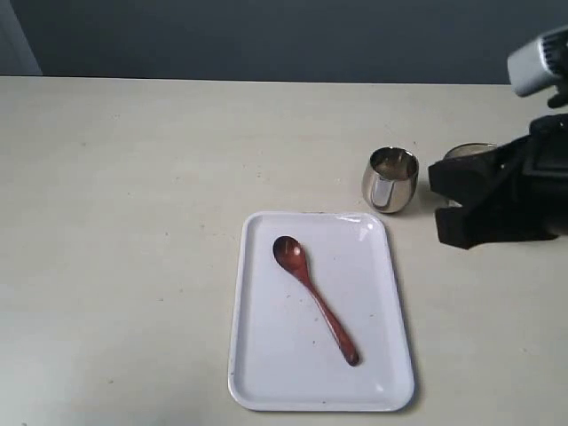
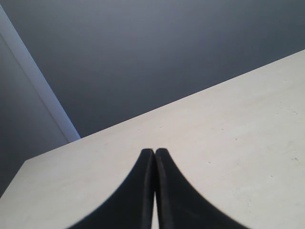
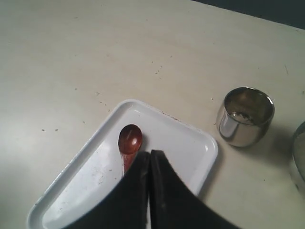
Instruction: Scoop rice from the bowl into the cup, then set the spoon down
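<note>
The dark wooden spoon lies loose and diagonal on the white tray, its oval bowl toward the far left. The steel cup stands just beyond the tray's far right corner, and a little rice shows inside the cup. Only a rim of the steel bowl shows behind my right arm; its contents are hidden. My right gripper hovers right of the cup, shut and empty, as the right wrist view confirms. My left gripper is shut over bare table.
The tray takes up the near middle of the pale table. A dark wall runs behind the table's far edge. The bowl's edge sits close to the cup on its right side.
</note>
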### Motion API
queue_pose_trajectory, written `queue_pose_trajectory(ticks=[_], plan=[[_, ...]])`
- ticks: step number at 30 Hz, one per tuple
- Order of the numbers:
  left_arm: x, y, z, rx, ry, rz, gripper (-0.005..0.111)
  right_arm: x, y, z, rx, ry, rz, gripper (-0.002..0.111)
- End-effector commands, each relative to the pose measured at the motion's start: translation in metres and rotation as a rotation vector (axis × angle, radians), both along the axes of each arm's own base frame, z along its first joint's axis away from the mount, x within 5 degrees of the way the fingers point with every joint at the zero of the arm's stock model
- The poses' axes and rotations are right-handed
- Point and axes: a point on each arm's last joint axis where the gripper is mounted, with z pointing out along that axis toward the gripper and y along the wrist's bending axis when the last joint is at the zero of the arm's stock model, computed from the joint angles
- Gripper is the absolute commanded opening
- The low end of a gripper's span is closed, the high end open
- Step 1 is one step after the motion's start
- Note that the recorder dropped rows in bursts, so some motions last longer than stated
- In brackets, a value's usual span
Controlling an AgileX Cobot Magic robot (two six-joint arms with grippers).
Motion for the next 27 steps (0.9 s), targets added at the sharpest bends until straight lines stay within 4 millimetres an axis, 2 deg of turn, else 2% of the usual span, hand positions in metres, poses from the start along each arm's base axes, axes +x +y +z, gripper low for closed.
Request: queue_pose_trajectory(ticks=[1, 6, 13, 17, 20, 23, 27], plan=[[-0.001, 0.0, 0.002, -0.017, -0.015, -0.004, 0.0, -0.006, -0.009, 0.001, -0.019, -0.068, 0.004, 0.0], [-0.001, 0.0, 0.002, -0.017, -0.015, -0.004, 0.0, -0.011, -0.012, 0.0, -0.028, -0.043, 0.009, 0.0], [-0.001, 0.0, 0.002, -0.017, -0.015, -0.004, 0.0, -0.008, -0.018, 0.001, -0.141, -0.157, 0.022, 0.0], [-0.001, 0.0, 0.002, -0.016, -0.013, -0.004, 0.0, -0.005, -0.045, -0.006, -0.105, -0.24, -0.141, 0.0], [-0.001, 0.0, 0.002, -0.016, -0.013, -0.004, 0.0, -0.009, -0.075, -0.024, -0.005, -0.254, -0.377, 0.0], [-0.001, 0.0, 0.002, -0.016, -0.013, -0.004, 0.0, -0.026, -0.098, -0.039, 0.026, -0.337, -0.533, 0.0], [-0.001, 0.0, 0.002, -0.016, -0.013, -0.004, 0.0, -0.049, -0.113, -0.06, 0.039, -0.402, -0.665, 0.0]])
